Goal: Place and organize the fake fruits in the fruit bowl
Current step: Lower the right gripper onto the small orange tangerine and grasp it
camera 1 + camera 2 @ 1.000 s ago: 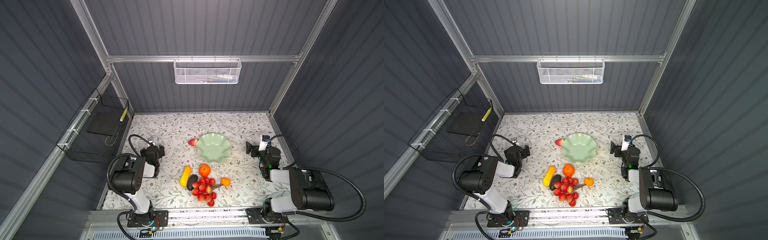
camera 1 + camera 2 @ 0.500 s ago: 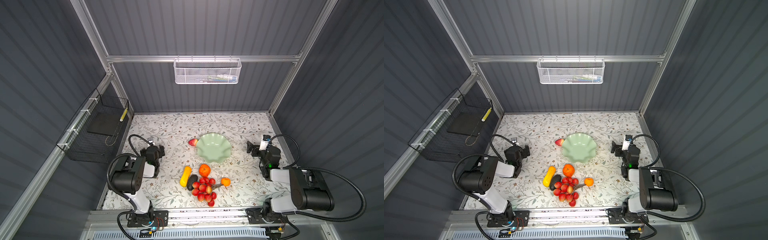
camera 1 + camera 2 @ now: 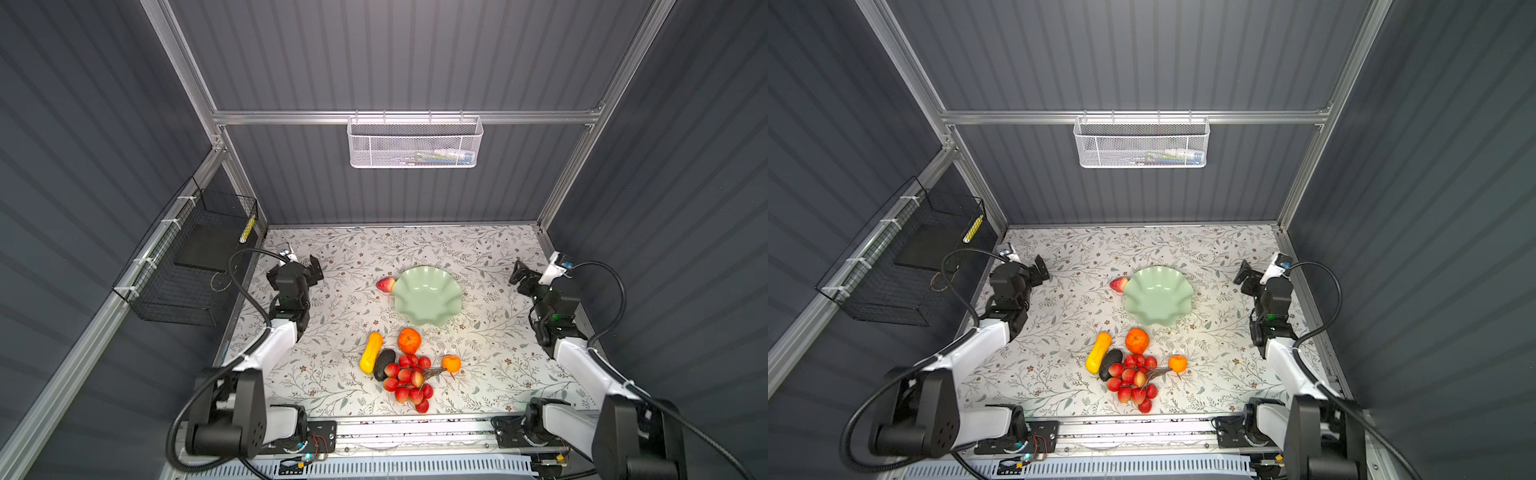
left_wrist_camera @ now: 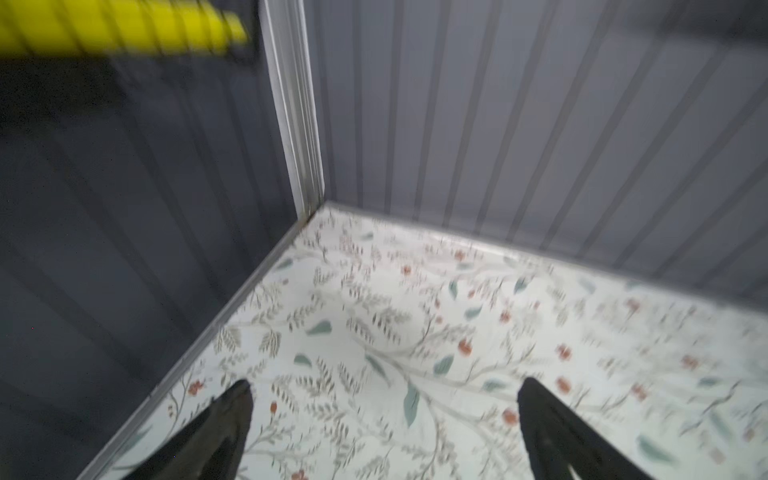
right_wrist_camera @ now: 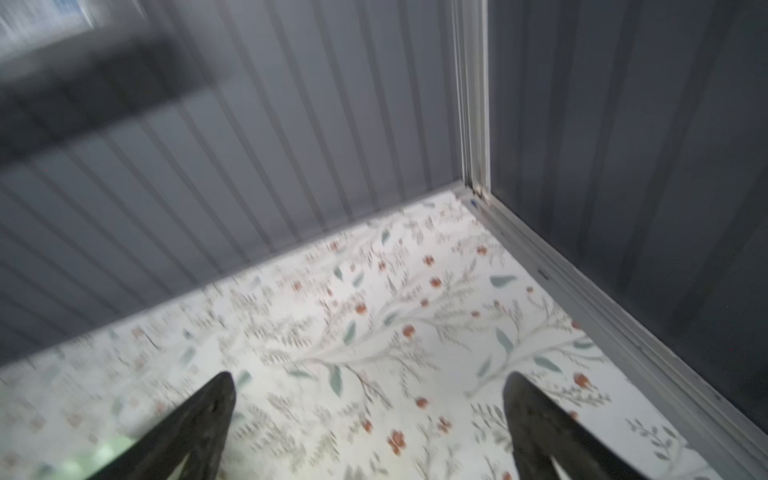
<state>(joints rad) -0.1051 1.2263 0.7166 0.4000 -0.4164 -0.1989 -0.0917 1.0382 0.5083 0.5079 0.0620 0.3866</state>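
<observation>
counter: floral-print sheet (image 3: 498, 374) inside dark ribbed walls.
left pincer: (image 3: 314, 267) jaws spread wide, gripping nothing, above the counter near the far left corner; the left wrist view (image 4: 384, 388) shows only the print between its tips, blurred.
right pincer: (image 3: 521, 276) also wide open and gripping nothing, near the far right corner; the right wrist view (image 5: 370, 380) is blurred too.
bowl: (image 3: 428, 295) mid-counter, between the two pincers and well apart from both.
strawberry: (image 3: 385, 284) touching the bowl's left rim, on the counter.
large orange: (image 3: 409, 340) just in front of the bowl.
yellow fruit: (image 3: 371, 352) left of the large orange, beside the avocado (image 3: 383, 363).
cherries: (image 3: 409, 382) bunched at the front, against the avocado.
small orange: (image 3: 451, 363) by the cherries' right side.
</observation>
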